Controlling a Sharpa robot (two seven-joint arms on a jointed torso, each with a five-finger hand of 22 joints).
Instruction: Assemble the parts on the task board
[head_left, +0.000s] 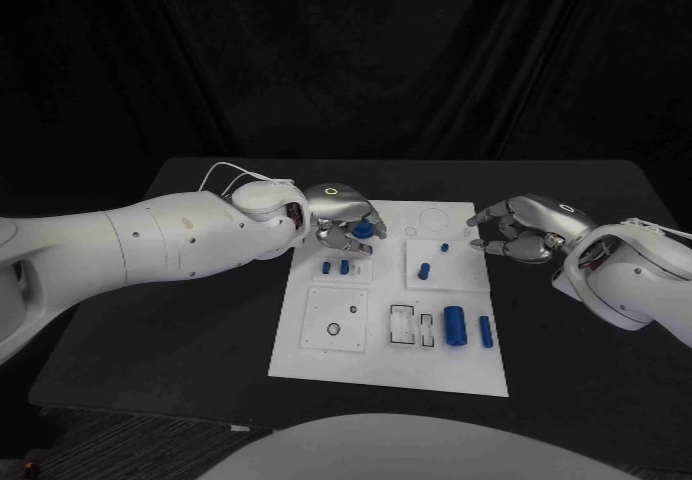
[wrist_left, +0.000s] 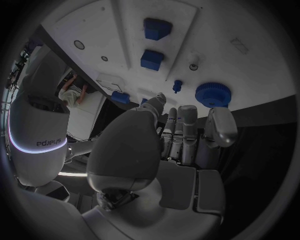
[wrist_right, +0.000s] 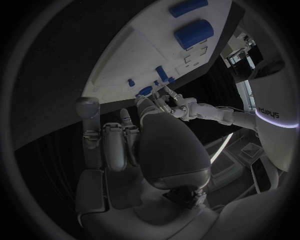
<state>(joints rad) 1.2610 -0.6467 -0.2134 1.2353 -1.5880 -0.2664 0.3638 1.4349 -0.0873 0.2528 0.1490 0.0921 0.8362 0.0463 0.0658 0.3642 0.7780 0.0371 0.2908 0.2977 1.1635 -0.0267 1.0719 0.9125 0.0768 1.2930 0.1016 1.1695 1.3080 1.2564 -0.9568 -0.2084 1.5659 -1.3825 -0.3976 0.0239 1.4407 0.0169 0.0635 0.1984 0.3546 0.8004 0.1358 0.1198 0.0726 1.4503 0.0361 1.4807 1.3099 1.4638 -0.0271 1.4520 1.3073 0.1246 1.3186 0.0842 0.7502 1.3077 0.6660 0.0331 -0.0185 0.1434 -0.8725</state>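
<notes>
The white task board (head_left: 378, 350) lies in the middle of the table. My left hand (head_left: 343, 215) hovers over its far left corner, fingers (wrist_left: 187, 120) bent and apart from the thumb. A round blue part (head_left: 364, 229) sits on the board just past those fingertips, also seen as the round blue part (wrist_left: 213, 94) in the left wrist view; nothing pinches it. My right hand (head_left: 522, 228) hangs beside the board's far right edge, fingers loosely bent and holding nothing. Two small blue parts (head_left: 335, 267) lie below the left hand, and another blue peg (head_left: 426, 269) lies mid-board.
A thick blue cylinder (head_left: 454, 325) and a thinner one (head_left: 486, 331) lie at the board's near right. Beside them are rectangular slots (head_left: 410, 326), and a plate with a round hole (head_left: 335, 328) is at the near left. Black table (head_left: 577, 330) surrounds the board.
</notes>
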